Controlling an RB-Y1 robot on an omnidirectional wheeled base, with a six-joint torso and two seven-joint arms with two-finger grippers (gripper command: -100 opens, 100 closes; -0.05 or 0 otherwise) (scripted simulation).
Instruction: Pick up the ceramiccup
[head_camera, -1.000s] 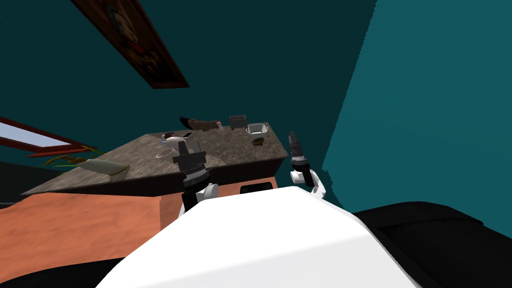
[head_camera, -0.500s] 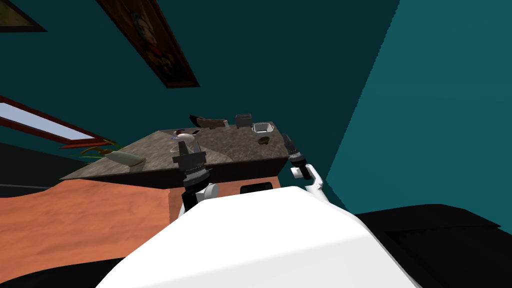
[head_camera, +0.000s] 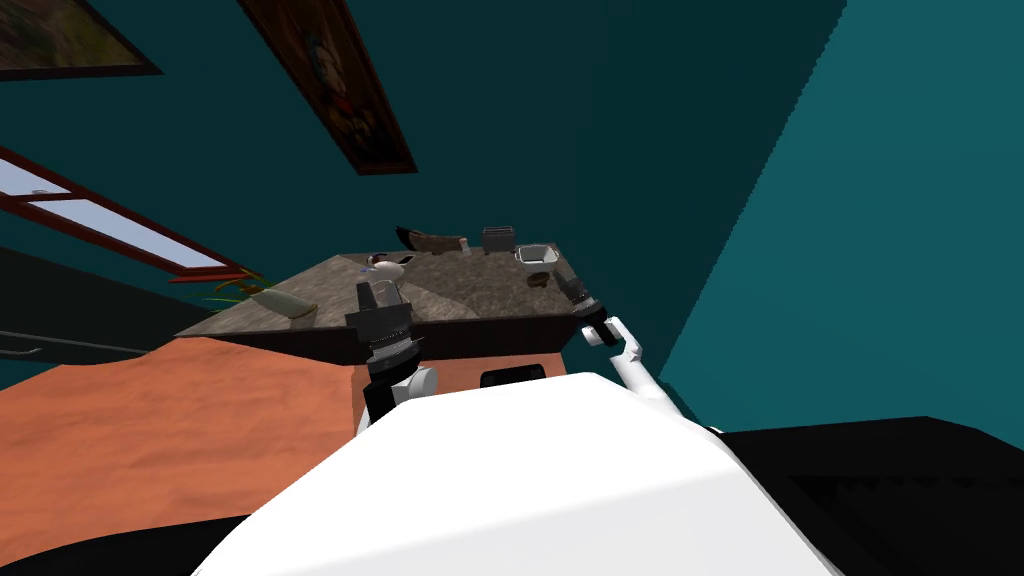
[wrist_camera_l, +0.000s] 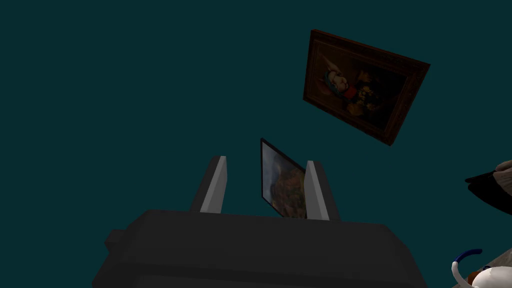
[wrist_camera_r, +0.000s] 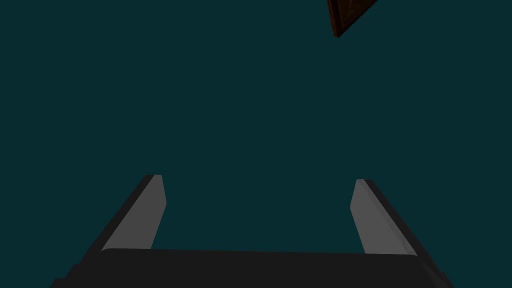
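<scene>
Left pincer (wrist_camera_l: 266, 161): hovering over near edge of worktop (head_camera: 470, 300), blades standing narrowly apart, gripping nothing. Judged task item, white cup (head_camera: 535, 256), open-topped: sitting left of worktop's centre, untouched. Right pincer (wrist_camera_r: 257, 178): hanging wide, empty, at worktop's right edge, pointing at wall. Step in hand: approaching. Next move calling for tilting that pincer down, bracketing cup walls, closing.

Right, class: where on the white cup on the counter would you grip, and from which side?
Likely across the rounded white body of the cup, from above: the body looks broad, while the thin looped handle might slip. The open left gripper is beside it.
</scene>
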